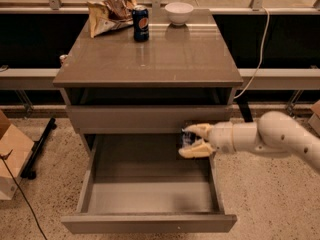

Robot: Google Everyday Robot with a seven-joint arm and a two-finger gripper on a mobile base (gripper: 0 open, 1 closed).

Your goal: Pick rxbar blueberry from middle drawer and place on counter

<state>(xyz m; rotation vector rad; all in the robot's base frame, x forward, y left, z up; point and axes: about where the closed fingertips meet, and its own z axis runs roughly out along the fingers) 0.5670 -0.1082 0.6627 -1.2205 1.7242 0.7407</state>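
Note:
The middle drawer (150, 223) is pulled open below the cabinet, its pale grey floor bare. My gripper (192, 140) hangs above the drawer's right rear part, just under the closed drawer front above. Its pale fingers (196, 151) are shut on the rxbar blueberry (186, 137), a small dark bar seen end-on between them. The counter (155, 59) is the glossy grey-brown top of the cabinet, well above the gripper.
At the counter's back stand a tan and brown snack bag (110, 14), a blue soda can (141, 23) and a white bowl (179, 12). A cable (256, 69) hangs right of the cabinet. A cardboard box (10, 154) sits on the floor at left.

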